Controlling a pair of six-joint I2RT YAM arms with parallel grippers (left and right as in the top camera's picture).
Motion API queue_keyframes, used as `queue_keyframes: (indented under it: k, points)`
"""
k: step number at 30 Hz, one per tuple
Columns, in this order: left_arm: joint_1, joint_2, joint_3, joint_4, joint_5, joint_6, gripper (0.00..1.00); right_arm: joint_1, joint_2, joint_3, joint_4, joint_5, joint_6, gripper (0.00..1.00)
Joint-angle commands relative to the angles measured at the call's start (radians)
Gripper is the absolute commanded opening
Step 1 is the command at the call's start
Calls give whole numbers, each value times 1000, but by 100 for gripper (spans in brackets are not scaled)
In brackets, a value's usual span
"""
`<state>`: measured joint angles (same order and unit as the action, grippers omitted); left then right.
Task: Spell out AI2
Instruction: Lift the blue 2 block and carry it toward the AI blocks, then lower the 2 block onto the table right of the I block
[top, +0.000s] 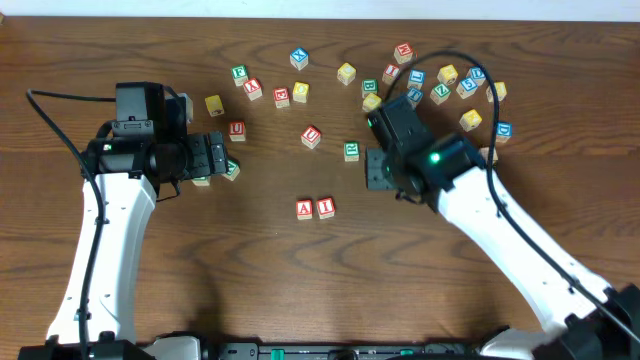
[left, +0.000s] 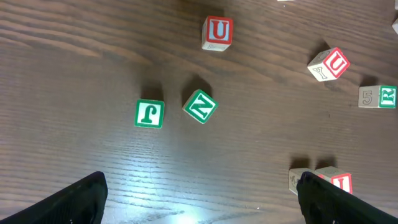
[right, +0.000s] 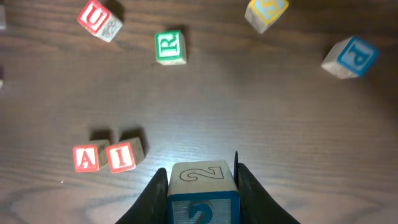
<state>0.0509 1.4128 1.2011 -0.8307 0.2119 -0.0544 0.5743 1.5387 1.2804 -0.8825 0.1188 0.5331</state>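
Note:
A red A block (top: 305, 209) and a red I block (top: 325, 208) stand side by side at the table's middle front. They also show in the right wrist view, A (right: 86, 158) and I (right: 120, 156). My right gripper (right: 200, 173) is shut on a blue 2 block (right: 202, 199), held above the table to the right of the I. In the overhead view the right gripper (top: 378, 170) hides that block. My left gripper (top: 213, 155) is open and empty at the left, with bare wood between its fingers (left: 202, 205).
Many loose letter blocks lie at the back right (top: 445, 85). A red U (top: 311, 136) and a green R (top: 351, 151) lie behind the A and I. A green J (left: 149, 114) and a green N (left: 199, 106) lie ahead of the left gripper.

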Motion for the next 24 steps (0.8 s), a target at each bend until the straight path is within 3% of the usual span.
queue_keyframes:
  k: [1, 24]
  points:
    - [3, 8, -5, -2, 6, 9, 96, 37, -9, -63, 27, -13, 58, 21]
    - [3, 8, -5, -2, 6, 9, 96, 95, 299, -112, 252, -74, 63, 22]
